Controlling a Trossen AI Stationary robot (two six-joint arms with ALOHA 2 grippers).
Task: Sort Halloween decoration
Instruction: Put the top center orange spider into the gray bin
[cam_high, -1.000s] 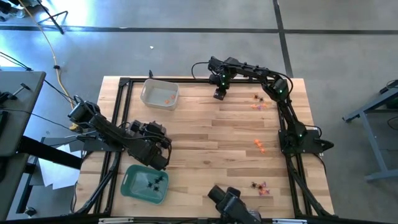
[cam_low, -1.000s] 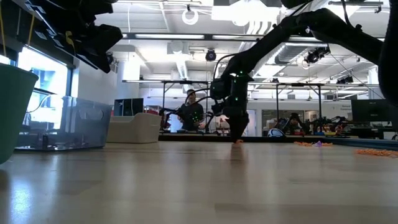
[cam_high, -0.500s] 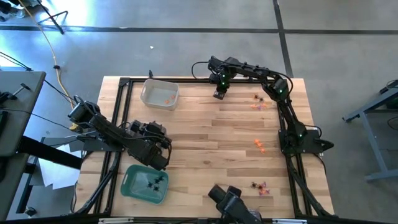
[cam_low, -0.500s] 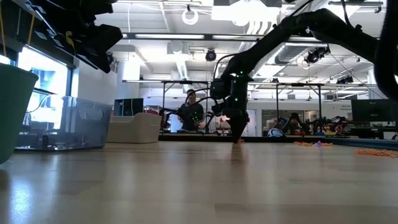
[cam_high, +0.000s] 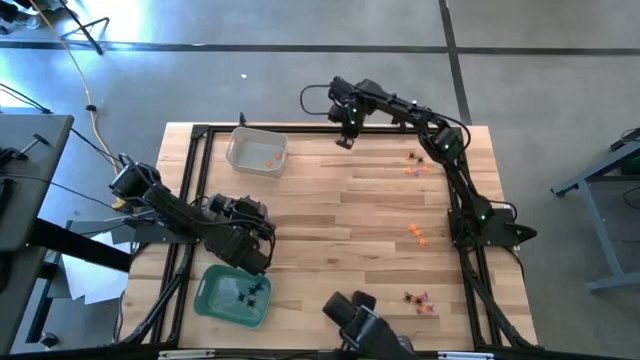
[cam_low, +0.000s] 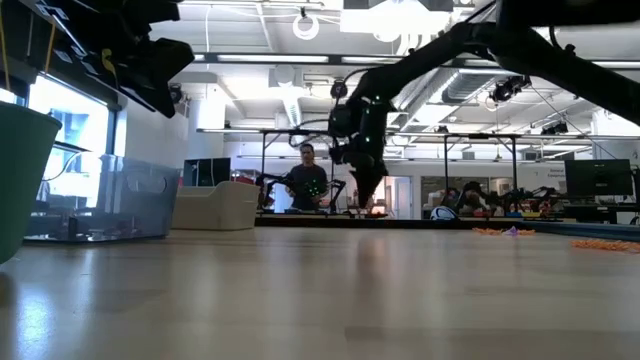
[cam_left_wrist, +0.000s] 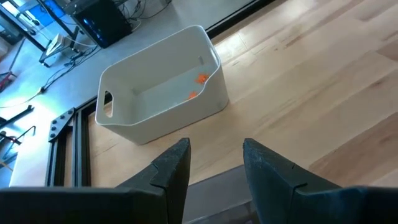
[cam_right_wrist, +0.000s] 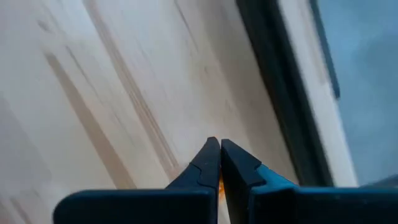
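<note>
The Halloween decoration lies in small heaps: orange pieces (cam_high: 418, 233) and mixed ones (cam_high: 413, 165) (cam_high: 418, 298) on the table's right half. A clear tray (cam_high: 240, 150) at the far left holds orange pieces (cam_left_wrist: 200, 78). A green tray (cam_high: 212, 300) at the near left holds black spider-like pieces (cam_high: 246, 291). My right gripper (cam_high: 344, 141) hangs above the far edge, right of the clear tray, shut on an orange piece. My left gripper (cam_left_wrist: 215, 163) stands open with nothing in it, between the two trays, pointing at the clear tray. My right gripper pinches a tiny orange piece (cam_right_wrist: 220, 184) between its two fingertips; only a sliver of orange shows between them. The fingers point down from above. The piece is lifted clear of the table, as the low view shows the fingertips (cam_low: 366, 196) well above the wood.
A black frame rail (cam_high: 300, 128) runs along the table's far edge, under my right gripper. A dark camera mount (cam_high: 360, 322) sits at the near edge. A person (cam_low: 308, 182) is in the room behind the table. Bare wood lies in the table's middle.
My right gripper has shut on an orange piece at the table top, then risen with it and moved a little toward the far edge and the clear tray. The piece is now lifted clear of the table.
</note>
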